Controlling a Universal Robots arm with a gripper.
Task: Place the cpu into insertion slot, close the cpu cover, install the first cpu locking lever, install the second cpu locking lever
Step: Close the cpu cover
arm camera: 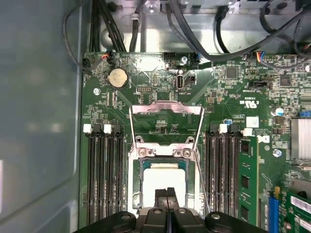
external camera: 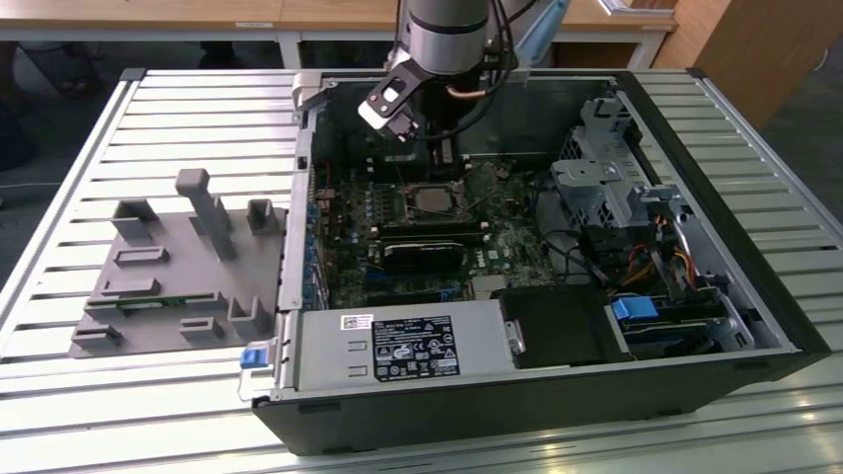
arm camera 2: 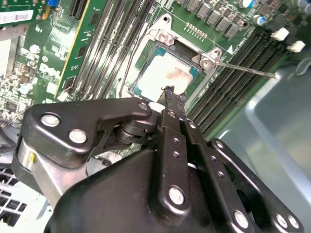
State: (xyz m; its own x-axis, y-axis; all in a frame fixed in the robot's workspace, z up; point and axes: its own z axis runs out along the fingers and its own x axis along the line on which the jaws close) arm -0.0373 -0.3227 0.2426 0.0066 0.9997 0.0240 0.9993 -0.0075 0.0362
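Note:
The cpu (arm camera: 163, 177), a pale silver square, lies flat in the insertion slot (arm camera: 144, 167) on the green board; it is also in the second wrist view (arm camera 2: 165, 73) and the exterior view (external camera: 432, 200). The cpu cover (arm camera: 167, 109), a thin silvery frame with a window, is swung open off the slot. A thin locking lever rod (arm camera 2: 243, 70) sticks out unlatched beside the socket. My gripper (arm camera: 166, 194) is shut, its black fingertips pressed together just over the cpu's edge, with nothing visible between them. In the exterior view the gripper (external camera: 451, 170) reaches down into the open computer case.
Long black memory slots (arm camera: 104, 174) flank the socket on both sides. Black cables (arm camera: 194, 29) run along the case wall. A grey power supply box (external camera: 402, 348) and a drive cage (external camera: 599, 193) stand inside the case. A grey fixture (external camera: 172, 267) sits on the slatted table at the exterior view's left.

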